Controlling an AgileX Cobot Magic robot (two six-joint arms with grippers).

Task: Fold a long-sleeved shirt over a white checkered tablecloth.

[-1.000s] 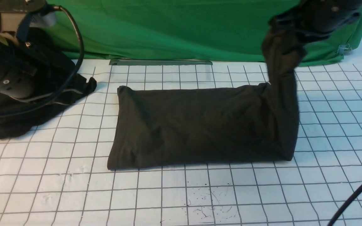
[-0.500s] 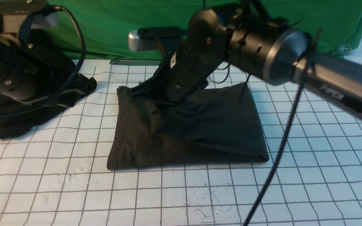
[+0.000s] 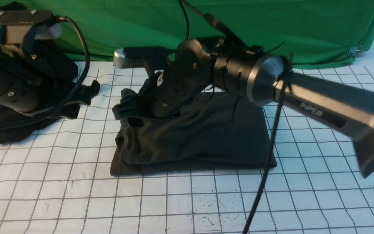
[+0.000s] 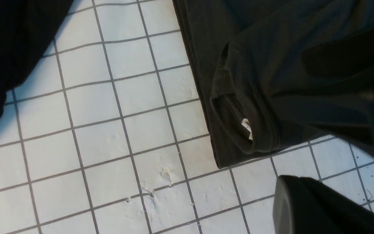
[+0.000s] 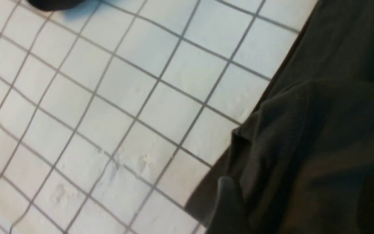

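Observation:
The long-sleeved shirt (image 3: 206, 136) lies doubled over on the white checkered tablecloth (image 3: 174, 201), its upper layer bunched at the left end. My right gripper (image 3: 128, 113) reaches across to that left end. In the right wrist view it (image 5: 300, 201) stands open, its fingers (image 5: 226, 201) wide apart over the dark cloth (image 5: 320, 130), holding nothing. In the left wrist view, the shirt (image 4: 271, 81) shows its collar and white neck label (image 4: 247, 125). There my left gripper (image 4: 282, 198) is shut and empty above the tablecloth (image 4: 109, 130), apart from the shirt's corner.
A blacker garment (image 3: 28, 126) lies crumpled under my left arm (image 3: 8, 81) at the far left. Green fabric (image 3: 271, 29) hangs along the back, held by a clip (image 3: 355, 50). The right arm's cable (image 3: 265, 175) hangs across the shirt's right end.
The right arm carried the raised right end of the shirt leftwards and down onto the left end, then its jaws opened and let go. The left arm stayed put.

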